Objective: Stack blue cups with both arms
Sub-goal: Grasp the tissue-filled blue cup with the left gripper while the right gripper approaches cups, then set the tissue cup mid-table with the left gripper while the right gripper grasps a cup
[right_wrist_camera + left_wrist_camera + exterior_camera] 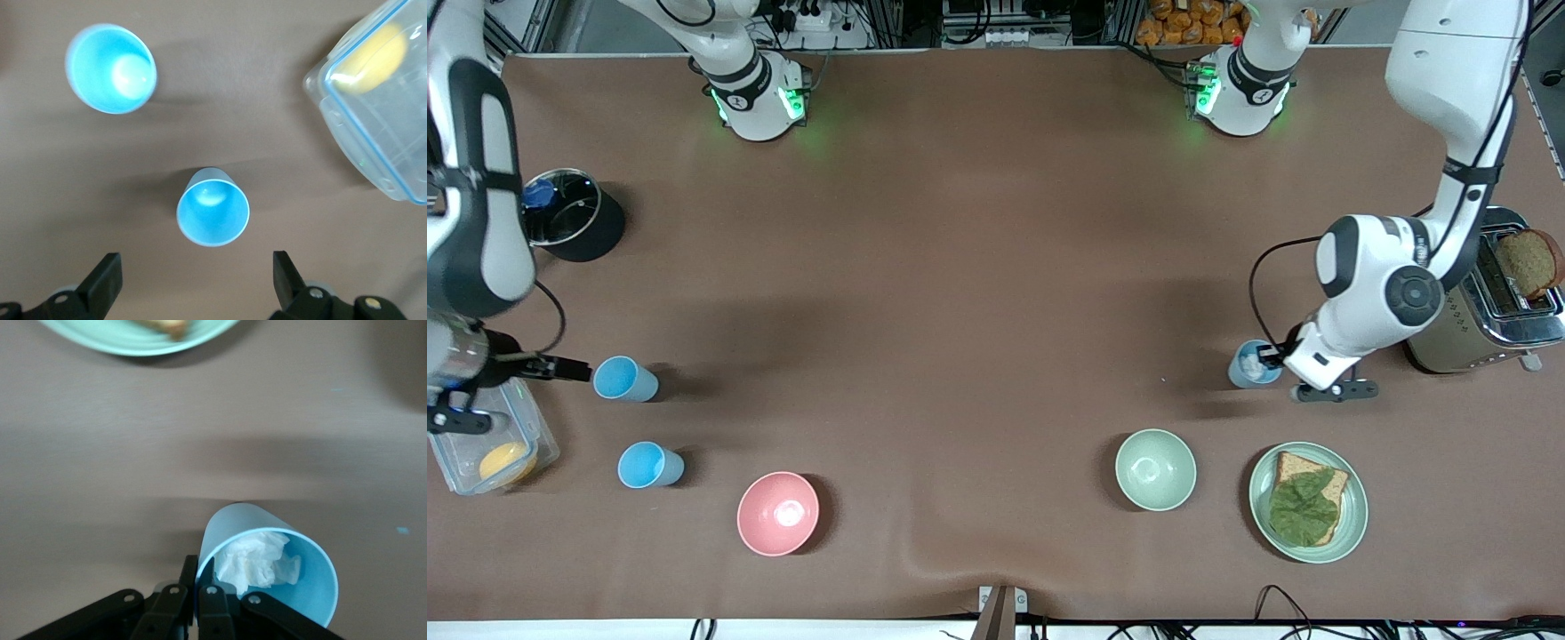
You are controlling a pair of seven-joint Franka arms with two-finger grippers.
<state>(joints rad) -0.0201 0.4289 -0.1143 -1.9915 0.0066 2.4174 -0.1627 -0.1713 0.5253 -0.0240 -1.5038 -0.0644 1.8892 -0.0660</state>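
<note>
Two sky-blue cups stand upright toward the right arm's end of the table, one (624, 379) farther from the front camera than the other (649, 465). My right gripper (569, 368) is open and empty beside the farther cup. In the right wrist view that cup (213, 207) lies just ahead of the spread fingers (103, 283), and the other cup (111, 68) is further off. My left gripper (1272, 360) is shut on the rim of a paler blue cup (1249, 366) that holds crumpled white paper (257, 561). In the left wrist view the fingers (212, 595) pinch the cup's wall (243, 523).
A pink bowl (777, 513) and a pale green bowl (1155, 468) stand near the front camera. A green plate (1353, 511) carries bread and lettuce. A toaster (1485, 307) is beside the left arm. A clear container (525, 418) and a black pot (569, 213) sit by the right arm.
</note>
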